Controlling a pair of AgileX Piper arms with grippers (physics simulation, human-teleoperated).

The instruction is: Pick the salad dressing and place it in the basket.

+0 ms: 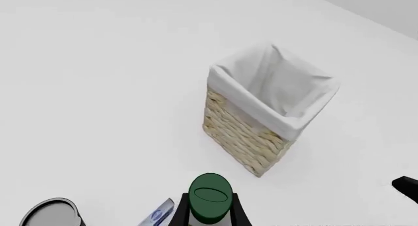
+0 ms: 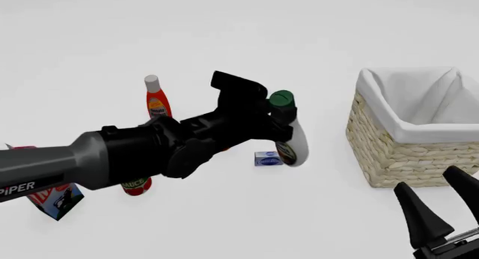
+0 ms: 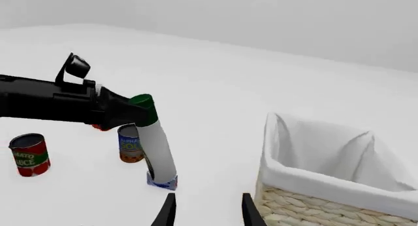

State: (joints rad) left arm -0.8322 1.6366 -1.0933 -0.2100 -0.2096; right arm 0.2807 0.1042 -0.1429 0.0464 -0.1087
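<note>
The salad dressing (image 2: 294,140) is a white bottle with a dark green cap (image 1: 210,196), and it leans in the grip of my left gripper (image 2: 279,121), which is shut on its neck. Seen from the right wrist, the bottle (image 3: 158,147) has its lower end close over a small blue box (image 3: 163,183); whether they touch is unclear. The basket (image 2: 396,158), woven straw with a white cloth lining, stands to the right of the bottle and holds nothing (image 1: 261,138) (image 3: 313,206). At the near right, in front of the basket, my right gripper (image 2: 434,192) is open with nothing between its fingers (image 3: 209,209).
A red bottle with a white cap (image 2: 156,102) stands behind my left arm. A red sauce can (image 2: 134,185) and a carton (image 2: 56,200) sit at the near left. An orange and blue can (image 3: 130,145) stands behind the held bottle.
</note>
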